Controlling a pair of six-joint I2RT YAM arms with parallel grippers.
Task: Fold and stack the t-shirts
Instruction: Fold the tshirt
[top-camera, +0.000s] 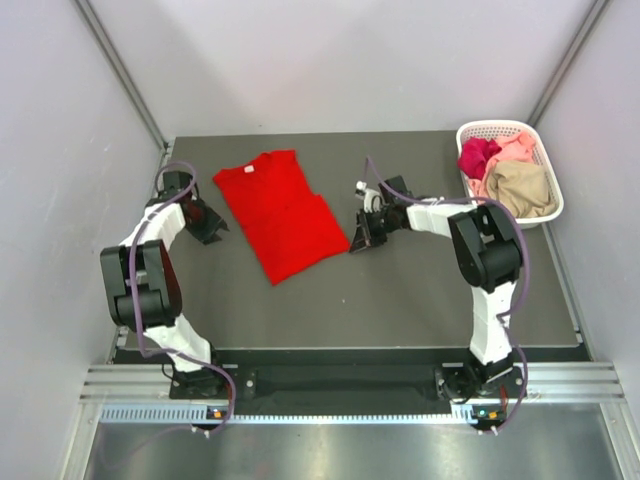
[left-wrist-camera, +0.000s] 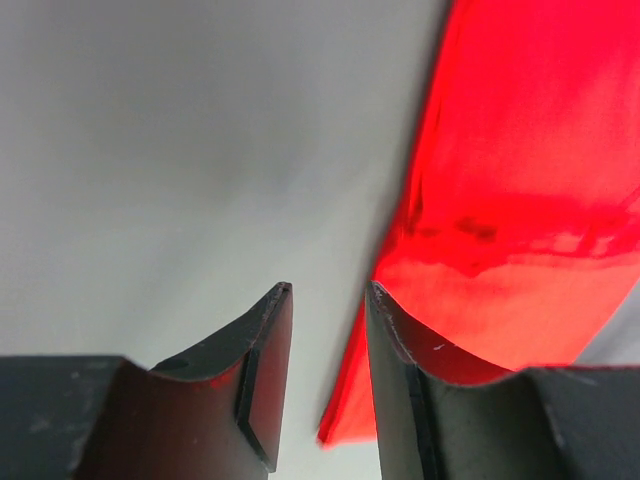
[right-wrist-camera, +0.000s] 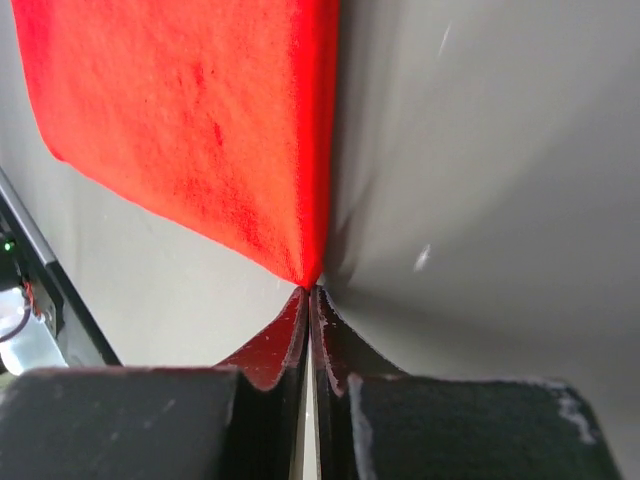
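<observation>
Right up against the lens: right pincer (right-wrist-camera: 310, 292) clamped fully shut, nipping what looks like the very corner of the red t-shirt (top-camera: 280, 215). Over at the left pincer (left-wrist-camera: 328, 290), jaws partly apart with nothing between, cloth edge just beside one finger. Spread flat and slanted on the bench (top-camera: 400, 290) between both arms, collar toward the far side. Bright, plain, thin. Surely light and floppy, bound to sag and crease. Best taken by corners and hem, lifted evenly.
</observation>
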